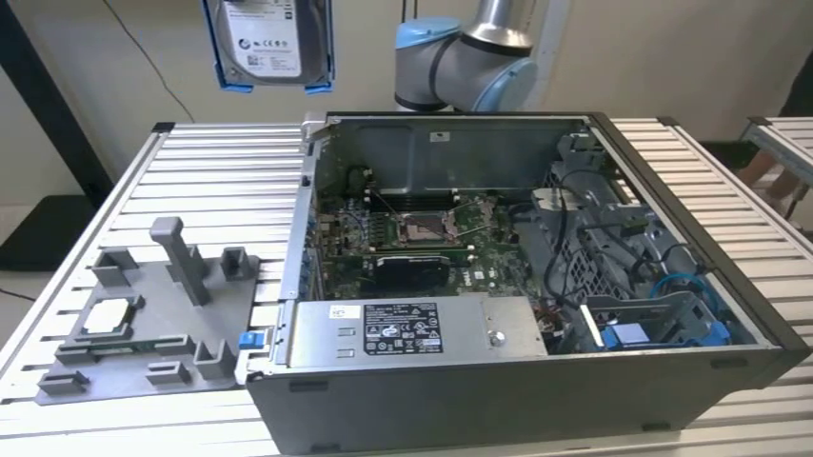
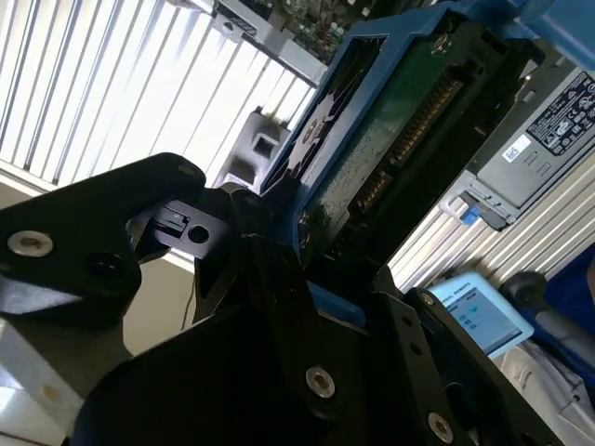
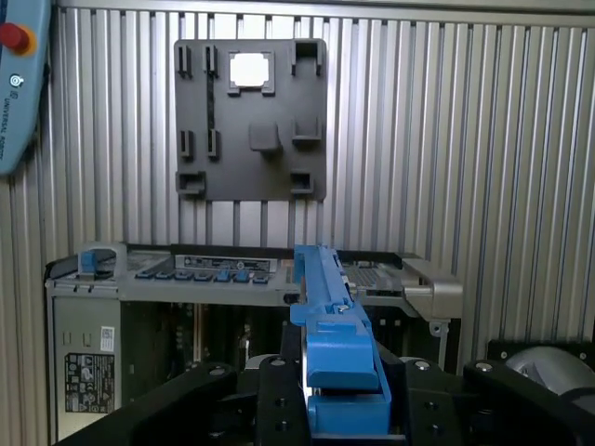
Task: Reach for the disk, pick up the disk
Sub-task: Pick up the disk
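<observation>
In the exterior view the disk (image 1: 270, 40) hangs high over the slatted table (image 1: 190, 181), label outward, toward the exterior view's left of my arm (image 1: 464, 59). In the second wrist view my claw (image 2: 307, 251) is clamped on its blue-edged end (circuit side showing). In the first wrist view it stands edge-on in my grip, above the open computer case (image 3: 93, 307).

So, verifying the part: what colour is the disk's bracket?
The disk's bracket is blue; first wrist view.
</observation>
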Controlling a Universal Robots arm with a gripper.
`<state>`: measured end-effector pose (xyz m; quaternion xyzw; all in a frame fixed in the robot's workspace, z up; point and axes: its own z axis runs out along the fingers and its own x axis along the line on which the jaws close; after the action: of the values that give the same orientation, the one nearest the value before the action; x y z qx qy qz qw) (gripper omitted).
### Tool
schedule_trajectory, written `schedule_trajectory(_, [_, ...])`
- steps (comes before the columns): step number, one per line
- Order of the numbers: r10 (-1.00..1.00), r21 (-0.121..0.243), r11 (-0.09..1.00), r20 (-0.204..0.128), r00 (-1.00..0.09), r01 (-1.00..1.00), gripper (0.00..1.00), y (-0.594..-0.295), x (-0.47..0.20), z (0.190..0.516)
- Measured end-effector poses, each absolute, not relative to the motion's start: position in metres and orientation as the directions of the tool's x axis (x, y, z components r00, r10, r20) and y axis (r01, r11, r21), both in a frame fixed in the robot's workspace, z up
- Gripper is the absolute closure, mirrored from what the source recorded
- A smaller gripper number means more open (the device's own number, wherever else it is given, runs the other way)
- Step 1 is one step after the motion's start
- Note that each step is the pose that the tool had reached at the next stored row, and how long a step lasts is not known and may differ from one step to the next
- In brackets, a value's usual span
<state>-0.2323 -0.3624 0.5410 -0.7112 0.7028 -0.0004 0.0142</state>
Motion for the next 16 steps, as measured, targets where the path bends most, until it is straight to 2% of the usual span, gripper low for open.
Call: schedule_trajectory(16, [-1.0, -0.018, -0.012, -0.019, 0.012, -1.0, 1.0, -0.362, -0.189, 0.541])
